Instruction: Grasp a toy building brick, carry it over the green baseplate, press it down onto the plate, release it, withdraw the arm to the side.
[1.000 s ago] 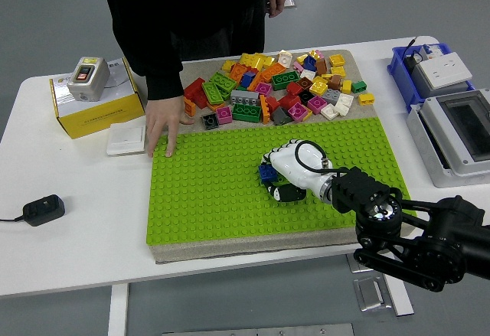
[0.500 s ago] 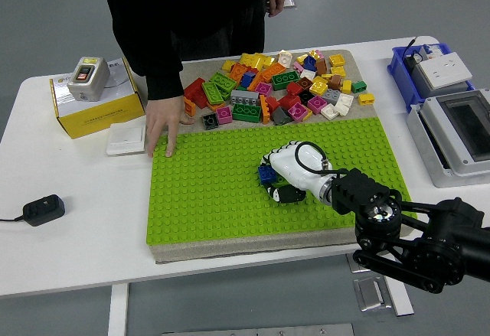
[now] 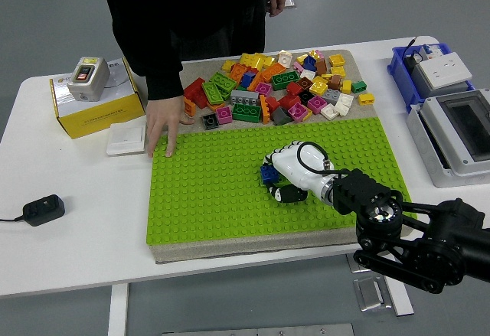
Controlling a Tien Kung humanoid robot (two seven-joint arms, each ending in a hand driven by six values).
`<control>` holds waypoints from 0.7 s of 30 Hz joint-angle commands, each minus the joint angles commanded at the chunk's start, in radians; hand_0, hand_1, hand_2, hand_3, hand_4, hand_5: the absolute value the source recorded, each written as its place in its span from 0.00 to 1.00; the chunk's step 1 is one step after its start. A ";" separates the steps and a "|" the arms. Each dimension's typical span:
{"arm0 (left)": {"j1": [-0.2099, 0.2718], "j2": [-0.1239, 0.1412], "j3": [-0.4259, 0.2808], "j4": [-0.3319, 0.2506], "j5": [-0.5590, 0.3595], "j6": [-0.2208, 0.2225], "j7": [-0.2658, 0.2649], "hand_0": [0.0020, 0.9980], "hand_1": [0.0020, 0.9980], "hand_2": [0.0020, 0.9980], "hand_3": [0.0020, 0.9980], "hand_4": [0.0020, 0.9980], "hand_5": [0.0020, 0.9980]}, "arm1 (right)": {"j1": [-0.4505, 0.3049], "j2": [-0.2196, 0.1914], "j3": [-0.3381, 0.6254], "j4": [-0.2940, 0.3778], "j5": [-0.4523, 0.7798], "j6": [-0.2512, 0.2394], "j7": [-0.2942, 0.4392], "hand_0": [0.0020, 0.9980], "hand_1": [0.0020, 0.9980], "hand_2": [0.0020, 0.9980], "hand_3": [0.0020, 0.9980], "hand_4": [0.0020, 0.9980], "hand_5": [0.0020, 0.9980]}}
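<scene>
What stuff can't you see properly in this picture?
Head view only:
- Blue brick: partly covered by the right hand, so whether it is seated on the green baseplate cannot be told.
- Left arm: out of the picture.
- Person: cut off by the top edge; one hand rests at the baseplate's corner.
- Grey enclosure: cut by the right edge.

The baseplate (image 3: 207, 198) lay at the table's (image 3: 76, 244) middle, with the brick pile (image 3: 276, 87) behind it. A box (image 3: 96, 110) stood to its left, an adapter (image 3: 42, 209) nearer, and bins (image 3: 452, 133) to the right.
</scene>
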 joint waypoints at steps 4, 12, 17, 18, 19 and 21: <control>0.000 0.000 0.000 0.000 0.000 0.000 0.000 0.67 0.69 0.63 0.65 0.37 0.42 | -0.001 0.002 0.001 0.000 0.001 -0.002 0.000 0.82 0.76 0.78 0.70 0.51 0.39; 0.000 -0.001 0.000 0.000 0.001 0.001 -0.001 0.67 0.68 0.63 0.65 0.36 0.42 | -0.002 0.004 0.001 0.001 0.002 -0.005 0.001 0.83 0.76 0.78 0.70 0.51 0.39; 0.001 0.000 0.000 0.000 0.001 0.002 -0.001 0.67 0.69 0.63 0.65 0.35 0.42 | -0.003 0.004 0.002 0.001 0.001 -0.006 0.001 0.83 0.76 0.78 0.70 0.52 0.39; 0.001 -0.001 0.000 0.000 0.001 0.002 -0.001 0.67 0.69 0.63 0.65 0.35 0.42 | -0.003 0.004 0.002 0.001 0.001 -0.006 0.001 0.83 0.76 0.78 0.70 0.52 0.39; 0.001 -0.001 0.000 0.000 0.002 0.002 -0.001 0.66 0.68 0.63 0.64 0.34 0.42 | -0.003 0.004 0.002 0.001 0.001 -0.006 0.001 0.83 0.76 0.78 0.73 0.52 0.40; 0.001 -0.001 0.000 0.000 0.001 0.002 -0.002 0.66 0.68 0.63 0.64 0.34 0.42 | -0.003 0.004 0.002 0.001 0.001 -0.006 0.001 0.83 0.76 0.78 0.73 0.52 0.40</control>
